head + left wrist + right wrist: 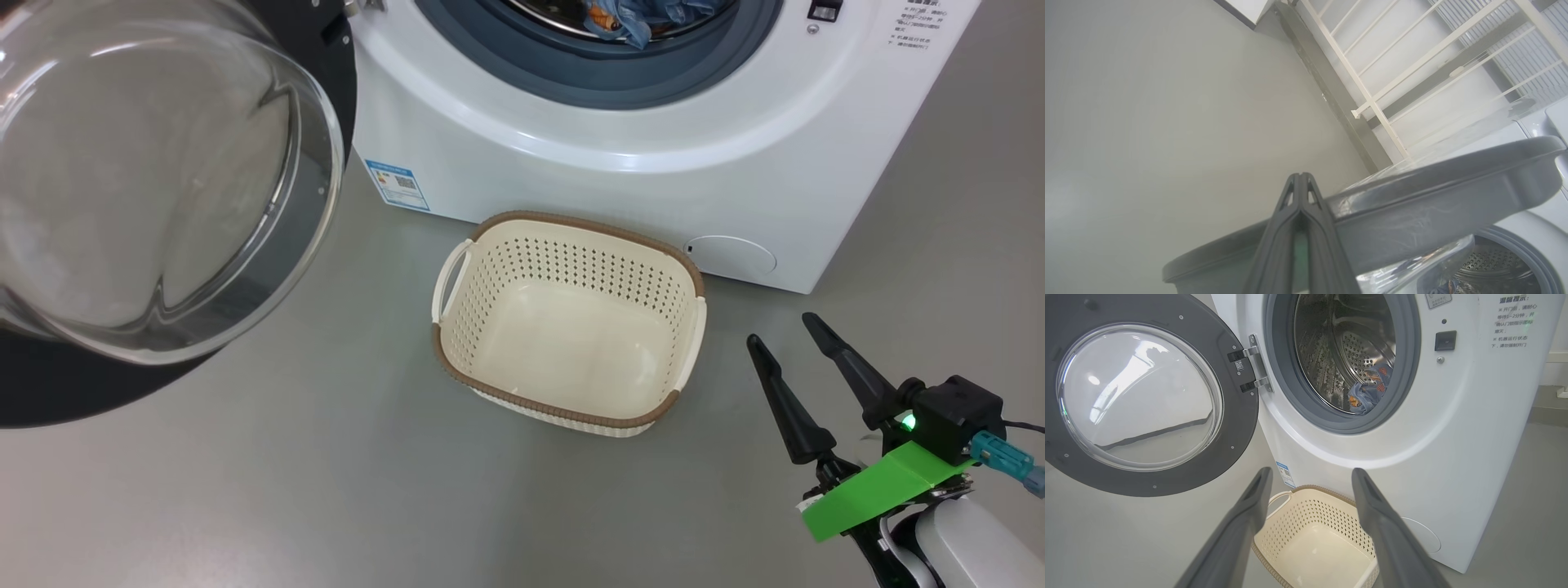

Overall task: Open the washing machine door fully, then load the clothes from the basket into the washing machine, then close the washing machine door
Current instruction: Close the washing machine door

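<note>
The washing machine (620,155) stands with its door (147,188) swung wide open to the left, glass bowl facing me. The light-blue clothes (1367,392) with orange prints lie inside the steel drum; their top edge, the clothes (633,20), also peeks out in the head view. The cream basket (571,222) sits on the floor before the machine with nothing in it. My right gripper (780,329) hovers open to the basket's right, holding nothing; from its wrist, the right gripper (1311,473) points over the basket (1306,522). My left gripper (1300,176) is shut, its tips at the door's grey rim (1453,175); contact is unclear.
Grey floor (286,490) spreads around the basket. A blue energy label (397,185) and a round lower cover (731,255) mark the machine's front. A white railing (1372,94) and wall lie beyond the door in the left wrist view.
</note>
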You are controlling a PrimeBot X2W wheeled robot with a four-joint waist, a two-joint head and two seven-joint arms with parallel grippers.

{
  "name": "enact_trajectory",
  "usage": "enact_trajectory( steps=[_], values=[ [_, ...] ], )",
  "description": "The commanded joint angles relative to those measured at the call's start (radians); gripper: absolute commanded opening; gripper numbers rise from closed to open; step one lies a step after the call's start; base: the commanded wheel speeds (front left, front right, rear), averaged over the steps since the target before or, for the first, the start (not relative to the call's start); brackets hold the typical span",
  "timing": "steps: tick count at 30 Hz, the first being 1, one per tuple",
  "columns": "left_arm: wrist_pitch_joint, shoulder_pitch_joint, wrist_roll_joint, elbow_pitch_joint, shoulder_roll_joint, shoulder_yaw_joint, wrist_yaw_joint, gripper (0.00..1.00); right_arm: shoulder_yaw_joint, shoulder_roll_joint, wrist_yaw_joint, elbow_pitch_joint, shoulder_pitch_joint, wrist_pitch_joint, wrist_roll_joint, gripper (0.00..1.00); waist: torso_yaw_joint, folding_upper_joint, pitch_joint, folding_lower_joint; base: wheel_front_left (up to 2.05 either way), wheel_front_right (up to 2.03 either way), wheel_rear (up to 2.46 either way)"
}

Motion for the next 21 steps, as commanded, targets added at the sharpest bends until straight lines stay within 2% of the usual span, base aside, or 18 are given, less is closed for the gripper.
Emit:
enact_trajectory(
  steps=[1, 21],
  values=[
    [0.035, 0.021, -0.005, -0.032, 0.045, 0.002, -0.001, 0.00, 0.018, -0.011, 0.006, -0.020, -0.002, -0.008, 0.007, 1.00, 0.000, 0.0000, -0.001, 0.0001, 0.00, 0.00, 0.00],
    [0.284, 0.114, -0.109, -0.137, 0.045, -0.018, -0.001, 0.00, 0.008, -0.003, 0.006, -0.015, 0.018, -0.008, 0.007, 1.00, 0.008, 0.0000, -0.051, 0.0001, 0.00, 0.00, 0.00]
  ],
)
